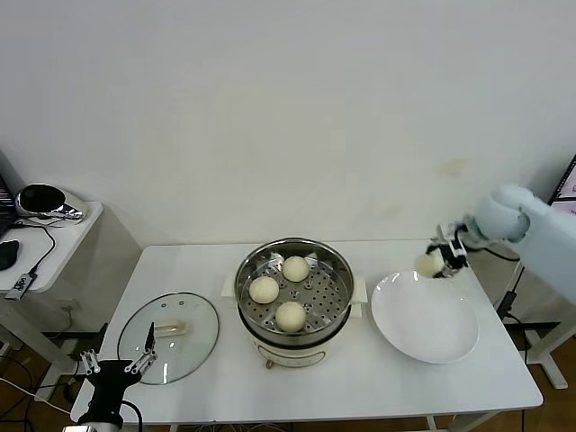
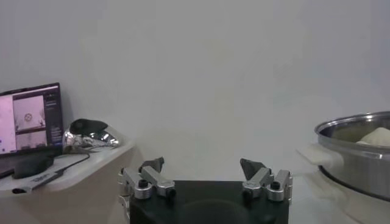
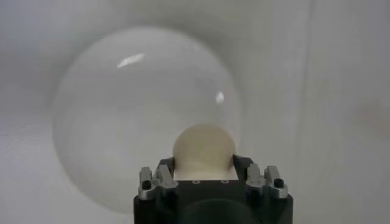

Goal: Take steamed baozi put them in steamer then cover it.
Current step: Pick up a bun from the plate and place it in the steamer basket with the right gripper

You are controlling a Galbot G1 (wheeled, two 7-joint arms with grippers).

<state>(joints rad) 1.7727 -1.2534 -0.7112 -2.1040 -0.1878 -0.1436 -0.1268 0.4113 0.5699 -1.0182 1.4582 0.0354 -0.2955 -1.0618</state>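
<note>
White table (image 1: 360, 378) vs blank wall: 3 baozi (image 1: 291, 316) already in steamer (image 1: 292, 286), 4th bun (image 1: 427, 264) clenched in R end effector (image 1: 438, 262) above plate (image 1: 425, 317) edge; L end effector (image 1: 115, 364) released, idle nr cover (image 1: 168, 337), cover not yet on.

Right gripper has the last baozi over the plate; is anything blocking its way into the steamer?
Nothing visible. The right gripper holds the baozi above the plate's far rim. The steamer is uncovered, with three buns in it; the cover lies on its left side.
</note>
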